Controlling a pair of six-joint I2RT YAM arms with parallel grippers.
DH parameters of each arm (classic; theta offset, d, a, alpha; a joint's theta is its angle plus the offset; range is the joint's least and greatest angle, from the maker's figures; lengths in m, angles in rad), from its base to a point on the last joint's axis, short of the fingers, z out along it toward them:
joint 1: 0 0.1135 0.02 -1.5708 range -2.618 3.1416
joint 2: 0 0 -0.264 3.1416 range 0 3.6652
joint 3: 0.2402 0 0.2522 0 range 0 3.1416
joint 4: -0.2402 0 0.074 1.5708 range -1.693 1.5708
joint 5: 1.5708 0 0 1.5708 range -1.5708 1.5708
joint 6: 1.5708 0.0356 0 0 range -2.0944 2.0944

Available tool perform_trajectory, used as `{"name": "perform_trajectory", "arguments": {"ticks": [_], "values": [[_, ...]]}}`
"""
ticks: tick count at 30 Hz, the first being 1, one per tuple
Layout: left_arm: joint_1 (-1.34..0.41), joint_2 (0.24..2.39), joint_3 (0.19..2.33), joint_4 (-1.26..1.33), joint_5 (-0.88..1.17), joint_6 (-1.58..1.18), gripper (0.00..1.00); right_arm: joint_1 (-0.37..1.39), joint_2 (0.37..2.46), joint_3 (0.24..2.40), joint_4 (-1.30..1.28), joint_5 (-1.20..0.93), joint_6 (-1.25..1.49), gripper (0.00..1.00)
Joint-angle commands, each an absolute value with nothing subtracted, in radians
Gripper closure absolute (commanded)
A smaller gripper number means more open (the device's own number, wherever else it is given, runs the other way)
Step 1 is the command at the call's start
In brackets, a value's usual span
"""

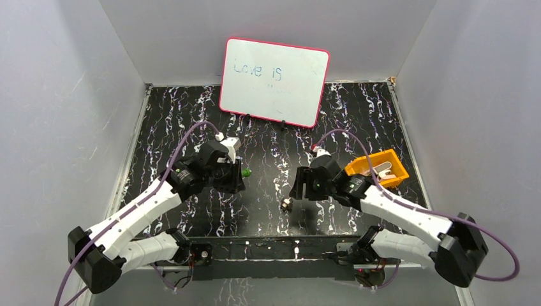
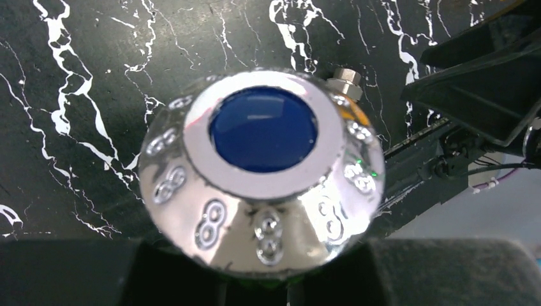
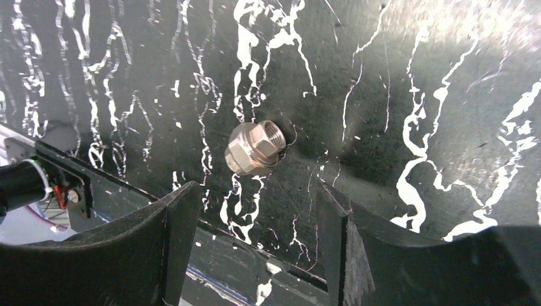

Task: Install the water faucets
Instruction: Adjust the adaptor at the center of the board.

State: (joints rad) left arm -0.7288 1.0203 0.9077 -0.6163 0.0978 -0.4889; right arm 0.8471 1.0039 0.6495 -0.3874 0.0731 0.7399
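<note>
while the silver threaded fitting [image 3: 255,148] lies on its side, axis slanting across the finger gap, the right gripper [image 3: 255,210] hangs just short of it, spread and empty, the nearer arm. well apart from the fitting, the left gripper [image 1: 231,173] is clamped on the green tap [image 1: 245,172], blue knob [image 2: 263,131] toward its wrist camera.

On whiteboard [image 1: 274,81] – handwritten "Love is" in faint blue marker, upper left; fainter scrawl below it, unreadable. On faucet knob [image 2: 261,172] at my left claw – silver skirt ringed with embossed marks shaped like 8.
</note>
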Motion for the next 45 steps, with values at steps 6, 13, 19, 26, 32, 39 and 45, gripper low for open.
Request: {"name": "perform_trajectory", "arguments": {"ticks": [6,13,19,26,32,39,45], "values": [[-0.733,0.957,0.874,-0.576,-0.003,-0.536,1.00,0.850,1.162,0.707,-0.327,0.035,0.914,0.24],[-0.731,0.922,0.900,-0.617,-0.053,-0.511,1.00,0.849,1.238,0.693,-0.278,0.044,1.103,0.25],[-0.732,0.876,0.901,-0.630,-0.096,-0.510,1.00,0.850,1.287,0.708,-0.300,0.071,1.173,0.29],[-0.731,0.896,0.896,-0.630,-0.063,-0.507,1.00,0.850,1.386,0.720,-0.280,-0.056,1.124,0.32],[-0.732,0.895,0.902,-0.629,-0.066,-0.497,1.00,0.850,1.414,0.723,-0.269,-0.087,1.098,0.42],[-0.731,0.887,0.897,-0.627,-0.065,-0.490,1.00,0.849,1.401,0.708,-0.250,-0.075,1.073,0.64],[-0.732,0.867,0.901,-0.616,-0.078,-0.488,1.00,0.861,1.315,0.672,-0.123,0.026,0.936,0.82]]}}
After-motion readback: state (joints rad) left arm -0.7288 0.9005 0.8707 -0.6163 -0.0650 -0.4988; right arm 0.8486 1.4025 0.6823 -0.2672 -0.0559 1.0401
